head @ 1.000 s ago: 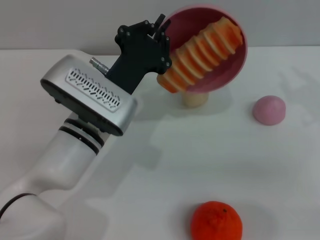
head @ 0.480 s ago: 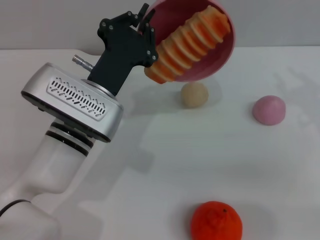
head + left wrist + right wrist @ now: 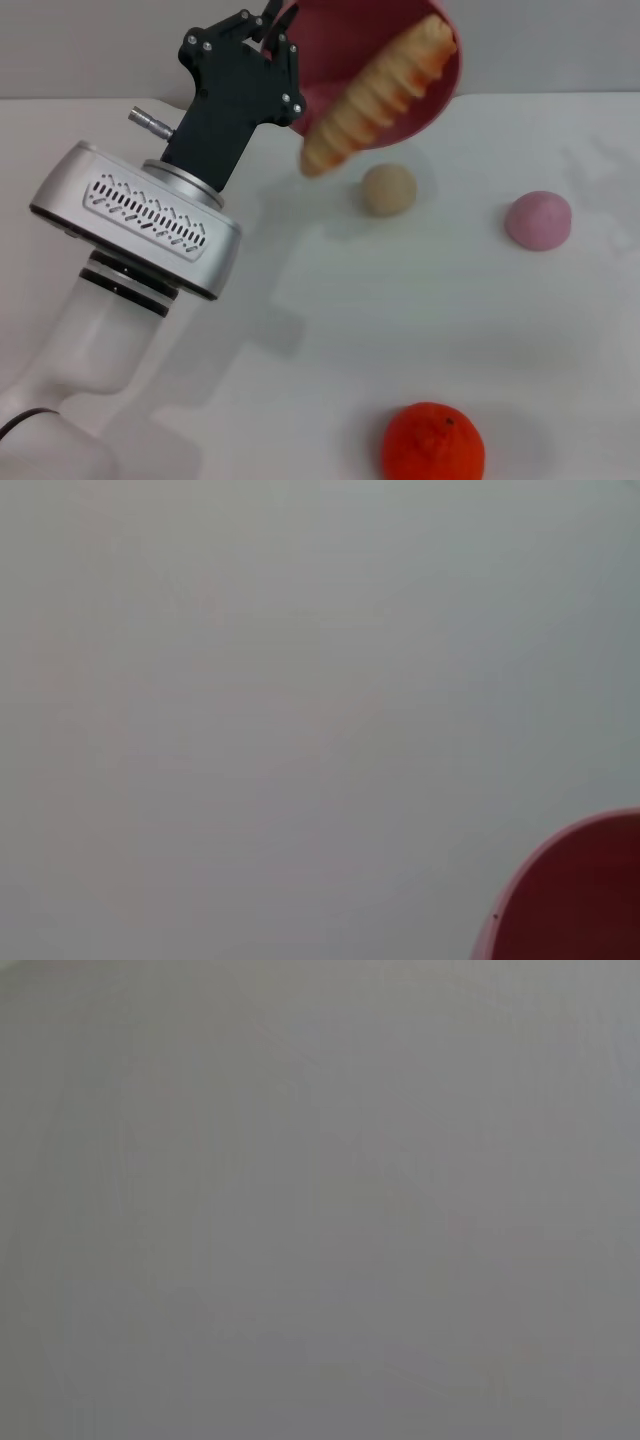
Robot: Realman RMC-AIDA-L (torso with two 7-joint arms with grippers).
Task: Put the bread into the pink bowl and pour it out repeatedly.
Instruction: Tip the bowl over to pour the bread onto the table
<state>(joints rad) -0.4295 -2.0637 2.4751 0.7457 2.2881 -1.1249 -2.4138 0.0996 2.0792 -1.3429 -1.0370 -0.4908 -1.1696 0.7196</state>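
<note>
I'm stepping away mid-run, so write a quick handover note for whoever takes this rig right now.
Left gripper: shut on the rim of the pink bowl, held up in the air and tipped steeply toward the table.
Right gripper: not in view.
Bread: sliding out of the bowl, its lower end already past the rim, above the table near the beige ball.
Also on the table: pink ball, orange fruit.
Done: bread loaded, bowl lifted and tipped.
Left: let the bread drop, set the bowl upright, reload, repeat.

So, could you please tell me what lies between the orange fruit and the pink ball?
Nothing: in the head view, only bare white table separates the orange fruit from the pink ball.
</note>
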